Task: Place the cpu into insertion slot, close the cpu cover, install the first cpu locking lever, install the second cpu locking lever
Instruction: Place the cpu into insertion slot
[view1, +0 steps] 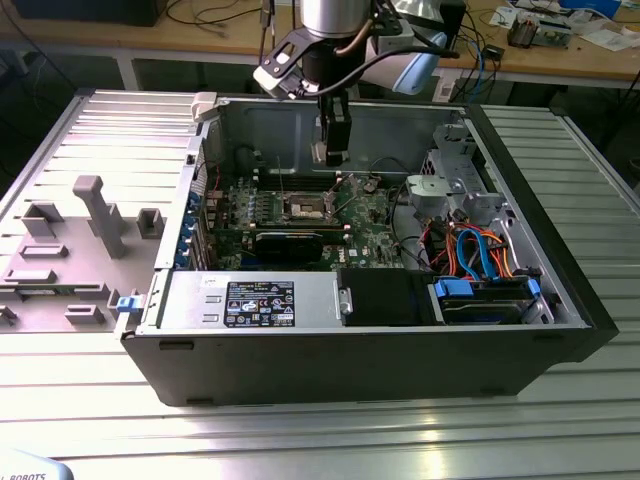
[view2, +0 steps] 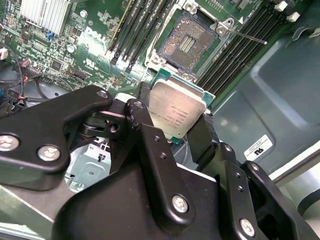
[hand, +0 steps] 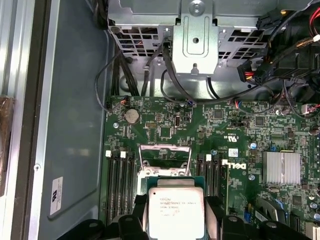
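Bright even light, soft shadows, mild glare

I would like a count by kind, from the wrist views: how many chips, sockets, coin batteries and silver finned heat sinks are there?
Chip, held by the hand: 1
Socket: 1
Coin battery: 1
Silver finned heat sink: 1
Total: 4
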